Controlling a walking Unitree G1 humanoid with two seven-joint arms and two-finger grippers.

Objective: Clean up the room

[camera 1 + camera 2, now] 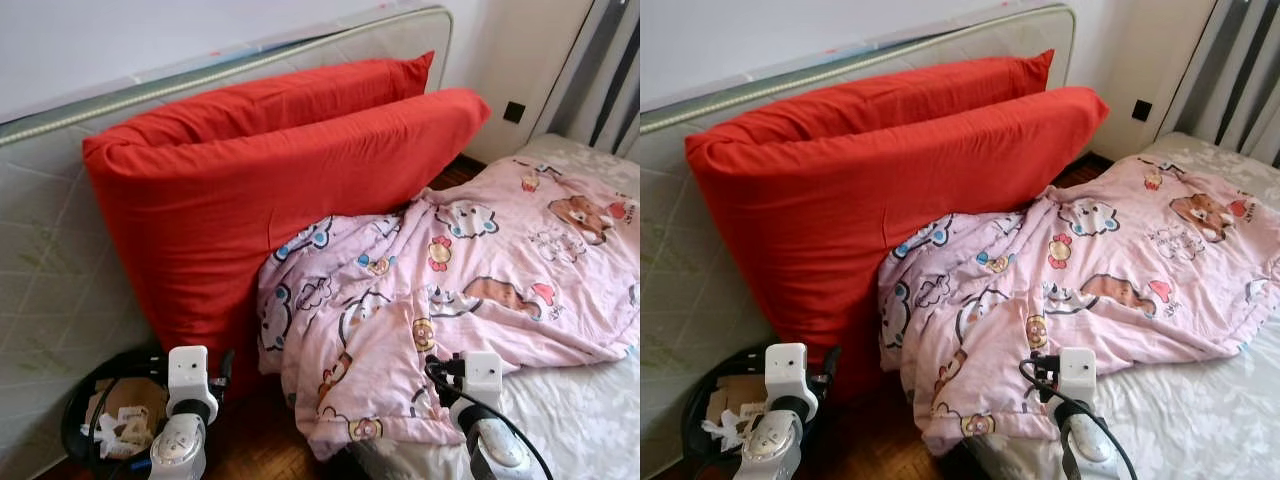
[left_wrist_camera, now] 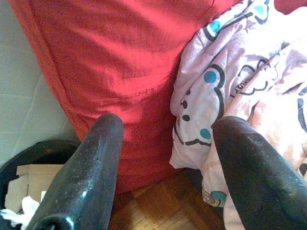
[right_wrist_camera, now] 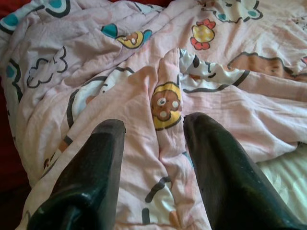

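Your left gripper (image 2: 163, 139) has its fingers apart, low by the black bin (image 1: 80, 400) on the wood floor (image 2: 163, 206). Your right gripper (image 3: 153, 129), fingers apart too, hangs just over the pink blanket (image 1: 470, 280) that spills off the bed (image 1: 580, 420). Behind it, one folded red cushion leans on the mattress (image 1: 50, 270).

White wall (image 1: 150, 40) at the back, with a pale mattress (image 1: 50, 260) stood up on its side against it. Brown wood floor (image 2: 158, 206) down low, and a bed (image 1: 590, 410) with a light sheet on the right. Far corner bright with daylight, with grey striped curtains (image 1: 610, 70) and a small black wall socket (image 1: 514, 112) just beside them.
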